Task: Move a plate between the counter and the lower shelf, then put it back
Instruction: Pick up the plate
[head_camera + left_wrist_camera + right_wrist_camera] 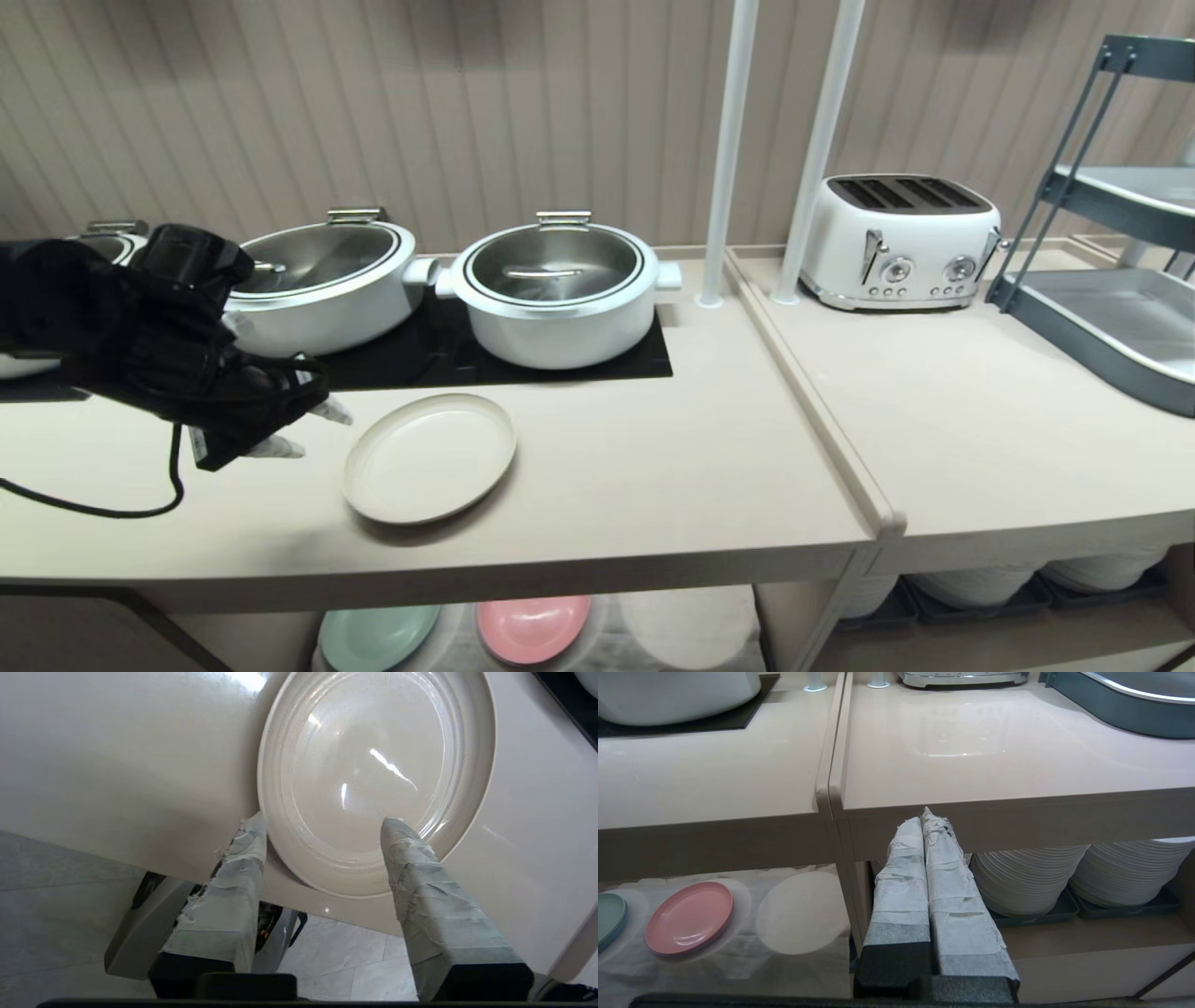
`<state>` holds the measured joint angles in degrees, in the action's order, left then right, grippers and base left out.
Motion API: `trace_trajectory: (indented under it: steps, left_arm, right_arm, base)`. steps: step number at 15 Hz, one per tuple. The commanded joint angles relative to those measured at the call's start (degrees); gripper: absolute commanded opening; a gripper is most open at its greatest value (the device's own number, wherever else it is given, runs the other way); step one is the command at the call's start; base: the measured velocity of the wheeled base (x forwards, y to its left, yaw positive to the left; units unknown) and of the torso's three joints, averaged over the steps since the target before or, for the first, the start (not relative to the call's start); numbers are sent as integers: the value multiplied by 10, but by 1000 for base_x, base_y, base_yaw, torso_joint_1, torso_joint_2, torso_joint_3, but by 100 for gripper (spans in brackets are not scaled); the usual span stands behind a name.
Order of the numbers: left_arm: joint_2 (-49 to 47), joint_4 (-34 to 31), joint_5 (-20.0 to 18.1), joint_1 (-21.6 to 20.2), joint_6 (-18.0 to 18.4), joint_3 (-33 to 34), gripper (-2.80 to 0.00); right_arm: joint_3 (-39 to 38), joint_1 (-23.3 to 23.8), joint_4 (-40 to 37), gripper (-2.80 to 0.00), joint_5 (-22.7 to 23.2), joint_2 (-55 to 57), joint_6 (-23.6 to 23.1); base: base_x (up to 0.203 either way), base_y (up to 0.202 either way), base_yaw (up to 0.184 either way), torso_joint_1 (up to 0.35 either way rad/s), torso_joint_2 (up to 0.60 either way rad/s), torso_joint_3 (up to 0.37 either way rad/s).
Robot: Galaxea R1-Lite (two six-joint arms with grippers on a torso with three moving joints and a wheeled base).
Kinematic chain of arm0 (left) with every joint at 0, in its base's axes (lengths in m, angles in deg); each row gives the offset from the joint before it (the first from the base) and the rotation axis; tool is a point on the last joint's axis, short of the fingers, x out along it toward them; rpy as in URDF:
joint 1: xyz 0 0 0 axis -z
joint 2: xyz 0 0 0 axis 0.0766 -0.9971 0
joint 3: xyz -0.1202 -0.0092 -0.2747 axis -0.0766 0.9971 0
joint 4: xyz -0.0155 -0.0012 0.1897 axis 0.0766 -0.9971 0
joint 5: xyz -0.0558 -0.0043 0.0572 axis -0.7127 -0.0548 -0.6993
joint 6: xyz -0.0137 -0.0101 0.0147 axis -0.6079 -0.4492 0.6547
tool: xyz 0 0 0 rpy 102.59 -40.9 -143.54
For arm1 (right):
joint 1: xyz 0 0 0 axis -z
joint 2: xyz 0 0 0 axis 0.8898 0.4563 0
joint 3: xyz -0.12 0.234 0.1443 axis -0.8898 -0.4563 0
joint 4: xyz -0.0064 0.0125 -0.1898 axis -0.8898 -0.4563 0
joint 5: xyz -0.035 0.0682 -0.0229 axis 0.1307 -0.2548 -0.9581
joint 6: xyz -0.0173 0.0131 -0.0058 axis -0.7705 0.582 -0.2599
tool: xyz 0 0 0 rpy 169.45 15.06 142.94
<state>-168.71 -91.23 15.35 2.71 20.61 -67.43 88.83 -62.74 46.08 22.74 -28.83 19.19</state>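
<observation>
One plate [429, 457], cream-beige with a low rim, lies flat on the counter [607, 485], near the front edge and just in front of the black hob panel [560, 359]. Nothing rests on it.

The left gripper [313, 429] sits just beside the plate on the robot's left. Its jaws stand apart. In the left wrist view, one taped finger [243, 858] lies outside the rim and the other overlaps the plate's inner surface, so the fingers straddle the rim. Whether either finger touches the plate cannot be told. This spread suits a pinch on the rim, since a flat plate offers no other grip point.

The right gripper [927, 877] is parked low, in front of the counter's front edge, with its jaws pressed together and holding nothing.

Below the counter, the lower shelf [798, 961] is draped with a white cloth [738, 952]. A pink plate [689, 917] and a mint-green plate [609, 919] lie on it, with a bare round hump beside the pink plate. That vacant spot probably marks the plate's place on the shelf.

Judgement: the plate is on the counter, not gripped.
</observation>
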Motion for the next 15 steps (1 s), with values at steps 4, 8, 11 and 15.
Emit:
trace_trajectory:
  steps: [4, 8, 11, 15]
  left_arm:
    - [-38, 27, 1, -1, 1, -1, 0]
    - [-55, 26, 1, -1, 26, -7, 0]
    - [-75, 26, 1, -1, 32, -9, 0]
    - [-98, 25, 1, -7, 70, -9, 0]
  right_arm:
    - [0, 0, 0, -280, 0, 1, 0]
    - [0, 0, 0, -280, 0, 1, 0]
    - [0, 0, 0, -280, 1, 1, 0]
    - [0, 0, 0, -280, 0, 1, 0]
  base:
    - [0, 0, 0, 0, 0, 0]
    - [0, 0, 0, 0, 0, 0]
    - [0, 0, 0, 0, 0, 0]
    - [0, 0, 0, 0, 0, 0]
